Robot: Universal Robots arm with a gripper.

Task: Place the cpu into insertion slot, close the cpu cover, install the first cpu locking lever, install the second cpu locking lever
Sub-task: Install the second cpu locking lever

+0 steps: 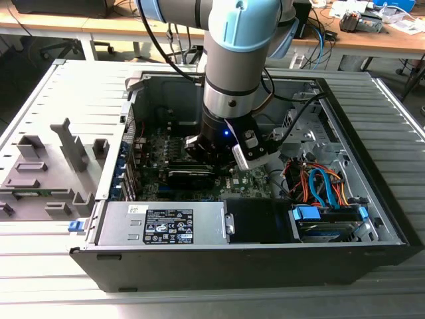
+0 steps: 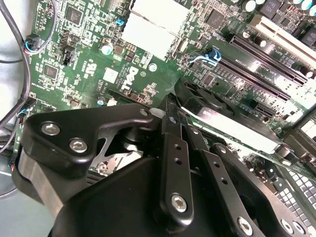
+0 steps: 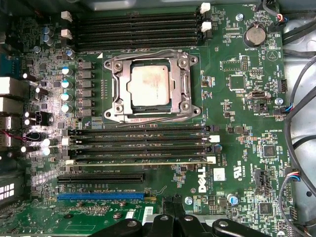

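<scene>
Since the cpu (image 3: 149, 86) already sits in the insertion slot (image 3: 170, 106) under the cpu cover (image 3: 118, 84), the gripper (image 2: 170, 116), fingers pressed together beside the slot, could scrape nearby board parts

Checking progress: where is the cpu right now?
In the first wrist view the cpu sits in the insertion slot, framed by the cpu cover, between two banks of black memory slots.

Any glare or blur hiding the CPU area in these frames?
First wrist view: even light, silvery-grey square cpu sharp inside the silvery metal cpu cover, mild sheen. Second wrist view: black gripper looms soft-focus; white glare on a pale motherboard patch.
</scene>
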